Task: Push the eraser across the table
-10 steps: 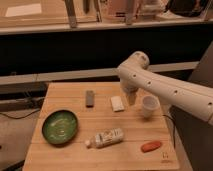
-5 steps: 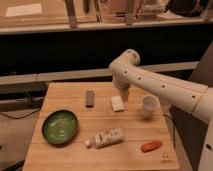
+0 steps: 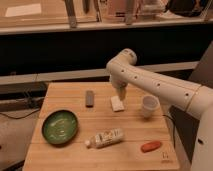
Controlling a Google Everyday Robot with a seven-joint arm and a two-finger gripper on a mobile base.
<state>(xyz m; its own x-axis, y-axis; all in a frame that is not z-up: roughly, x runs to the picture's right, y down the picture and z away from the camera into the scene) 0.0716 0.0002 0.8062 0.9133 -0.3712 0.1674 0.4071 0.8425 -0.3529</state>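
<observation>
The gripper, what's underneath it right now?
The gripper hangs over the small white block on the table, not the eraser, which lies apart. Its tip covers the block's far edge, so contact cannot be told.

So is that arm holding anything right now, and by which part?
Nothing seems held: the gripper hangs over the white block, and the eraser lies apart on the table.

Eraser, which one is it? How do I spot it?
Look at the wooden table, far side, left of the gripper that hangs over the white block. The eraser is the small dark grey bar, darker and narrower than that block.
</observation>
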